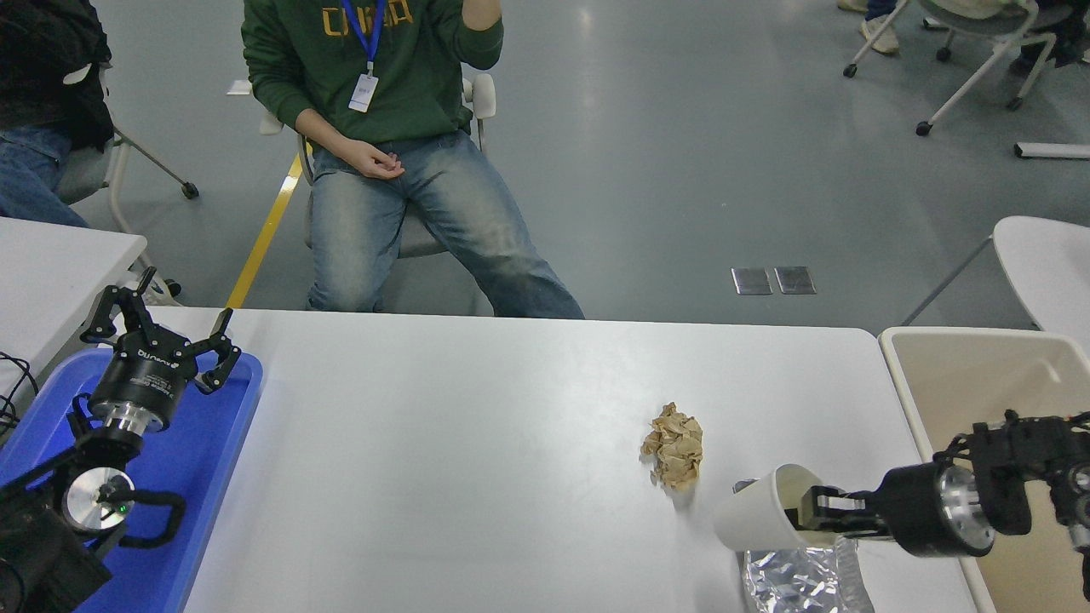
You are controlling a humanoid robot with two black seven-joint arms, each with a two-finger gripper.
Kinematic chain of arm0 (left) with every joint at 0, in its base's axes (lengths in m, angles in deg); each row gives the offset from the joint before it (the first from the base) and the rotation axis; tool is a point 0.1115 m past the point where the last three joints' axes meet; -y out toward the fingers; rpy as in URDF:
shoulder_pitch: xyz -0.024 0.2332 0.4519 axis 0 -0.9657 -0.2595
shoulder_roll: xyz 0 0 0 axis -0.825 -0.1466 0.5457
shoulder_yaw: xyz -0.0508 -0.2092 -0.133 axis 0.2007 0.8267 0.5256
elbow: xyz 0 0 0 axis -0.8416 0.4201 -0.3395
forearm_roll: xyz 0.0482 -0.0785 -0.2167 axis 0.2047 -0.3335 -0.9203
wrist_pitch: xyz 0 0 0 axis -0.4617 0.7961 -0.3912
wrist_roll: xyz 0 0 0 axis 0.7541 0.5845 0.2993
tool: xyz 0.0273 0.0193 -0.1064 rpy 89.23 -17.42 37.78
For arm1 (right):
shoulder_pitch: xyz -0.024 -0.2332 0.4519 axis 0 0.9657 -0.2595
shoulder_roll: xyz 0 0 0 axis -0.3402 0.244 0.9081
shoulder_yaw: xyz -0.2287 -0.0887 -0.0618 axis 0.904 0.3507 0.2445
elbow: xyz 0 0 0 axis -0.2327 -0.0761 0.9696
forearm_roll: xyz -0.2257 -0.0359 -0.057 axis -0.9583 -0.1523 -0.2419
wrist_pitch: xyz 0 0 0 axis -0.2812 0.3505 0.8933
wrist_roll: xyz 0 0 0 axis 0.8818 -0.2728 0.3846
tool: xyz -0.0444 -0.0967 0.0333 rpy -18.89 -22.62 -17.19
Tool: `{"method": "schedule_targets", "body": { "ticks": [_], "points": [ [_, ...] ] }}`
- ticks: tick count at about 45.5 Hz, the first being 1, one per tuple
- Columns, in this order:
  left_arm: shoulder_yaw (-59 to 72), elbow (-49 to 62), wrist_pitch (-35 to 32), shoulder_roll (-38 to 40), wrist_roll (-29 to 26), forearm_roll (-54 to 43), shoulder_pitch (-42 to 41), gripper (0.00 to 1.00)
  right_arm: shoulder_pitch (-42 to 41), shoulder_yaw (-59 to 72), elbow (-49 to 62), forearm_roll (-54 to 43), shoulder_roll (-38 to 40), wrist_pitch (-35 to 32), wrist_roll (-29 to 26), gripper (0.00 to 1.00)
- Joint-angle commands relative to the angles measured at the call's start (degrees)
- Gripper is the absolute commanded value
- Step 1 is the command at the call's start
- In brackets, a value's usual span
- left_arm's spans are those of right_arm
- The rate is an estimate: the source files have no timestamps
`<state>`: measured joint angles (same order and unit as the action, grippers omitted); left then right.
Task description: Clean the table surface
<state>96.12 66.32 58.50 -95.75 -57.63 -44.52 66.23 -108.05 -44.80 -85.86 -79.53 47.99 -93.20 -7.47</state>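
Note:
The white table surface (477,443) fills the lower middle of the head view. A crumpled brown paper ball (674,444) lies on it right of centre. My right gripper (807,515) comes in from the right edge and is shut on the rim of a white paper cup (760,520), holding it tilted on its side above the table. A crumpled silver foil wrapper (800,579) lies on the table just below the cup. My left gripper (162,328) is parked open over the blue tray at the lower left.
A shallow blue tray (204,477) sits at the table's left end. A beige bin (979,383) stands off the table's right edge. A person in a green hoodie (383,77) sits at the far side. Another white table (51,255) is at far left.

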Motion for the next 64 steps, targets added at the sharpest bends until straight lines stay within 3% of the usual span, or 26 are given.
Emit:
{"method": "schedule_targets", "body": {
  "ticks": [1,22,36,49,64],
  "points": [
    [0.0,0.0,0.0,0.01,0.0,0.01,-0.01,1.0,-8.02,-0.63,-0.86,6.27,10.65,-5.48,0.0,0.0],
    [0.0,0.0,0.0,0.01,0.0,0.01,-0.01,1.0,-17.78,-0.72,-0.77,10.58,21.9,-14.71,0.0,0.0],
    [0.0,0.0,0.0,-0.08,0.0,0.01,-0.01,1.0,-18.93,-0.37,-0.15,10.75,22.43,-15.33,-0.09,0.0],
    [0.0,0.0,0.0,-0.08,0.0,0.01,-0.01,1.0,-18.05,1.13,8.01,9.96,21.91,-11.64,-0.18,0.0],
    [0.0,0.0,0.0,-0.08,0.0,0.01,-0.01,1.0,-17.78,10.26,15.4,10.75,20.59,3.12,-0.09,0.0]
  ]
}}
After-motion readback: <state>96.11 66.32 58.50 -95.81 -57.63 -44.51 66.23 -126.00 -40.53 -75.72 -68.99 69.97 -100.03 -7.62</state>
